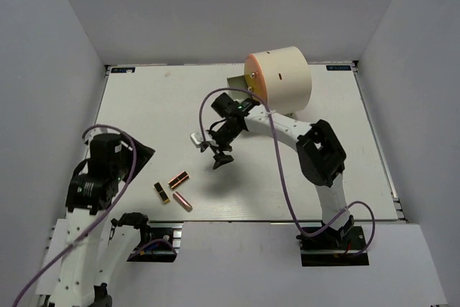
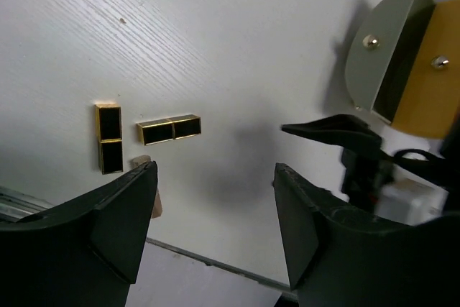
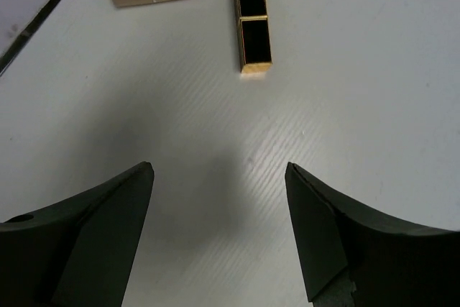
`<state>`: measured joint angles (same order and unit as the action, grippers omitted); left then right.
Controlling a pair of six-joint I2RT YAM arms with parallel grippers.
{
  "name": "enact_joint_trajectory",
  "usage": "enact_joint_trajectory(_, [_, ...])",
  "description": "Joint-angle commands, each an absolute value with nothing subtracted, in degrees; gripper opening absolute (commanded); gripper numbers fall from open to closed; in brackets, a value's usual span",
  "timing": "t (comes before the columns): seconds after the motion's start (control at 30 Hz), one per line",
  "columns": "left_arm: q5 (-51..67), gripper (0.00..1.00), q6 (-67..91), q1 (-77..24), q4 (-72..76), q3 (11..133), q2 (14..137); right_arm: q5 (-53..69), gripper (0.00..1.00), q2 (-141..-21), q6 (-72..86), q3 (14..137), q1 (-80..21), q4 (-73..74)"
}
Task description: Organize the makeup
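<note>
Hovering over tabletop [image 1: 144,106], right arm [image 1: 284,126] angled down, right jaws open near lipsticks [image 1: 179,177]; left arm [image 1: 93,185] folded, left jaws open.

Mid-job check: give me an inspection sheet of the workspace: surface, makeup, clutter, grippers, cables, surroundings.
Surface: white table, no spills seen.
Job's things: three tubes lie flat near the front-left edge: leftmost square black-and-gold lipstick tube, farthest square black-and-gold lipstick tube, round rose-gold lipstick tube. No brushes seen.
Clutter: none seen; the large cream cylinder with orange front at the far edge is the makeup organizer, with its grey compartment open.
Grippers: left gripper open, empty, near the tubes; right gripper open, empty, above bare table beside them.
Cables: purple cables loop along both arms, off the tubes.
Surroundings: white walls on three sides; nothing else seen.
</note>
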<state>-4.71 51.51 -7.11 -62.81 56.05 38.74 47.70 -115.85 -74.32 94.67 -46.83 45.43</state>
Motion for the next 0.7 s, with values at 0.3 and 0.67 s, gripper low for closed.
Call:
enact_joint_trajectory(0.3, [-12.5,0.76,60.2,-7.1,-76.7,60.6,24.2,40.6,0.76,-128.0,-65.9,105.7,-55.9,36.8])
enact_joint_trajectory(0.67, [-13.0,0.76,61.0,-7.6,-78.3,60.1,23.3,36.4,0.72,-135.0,-62.4,111.3,-60.6,35.2])
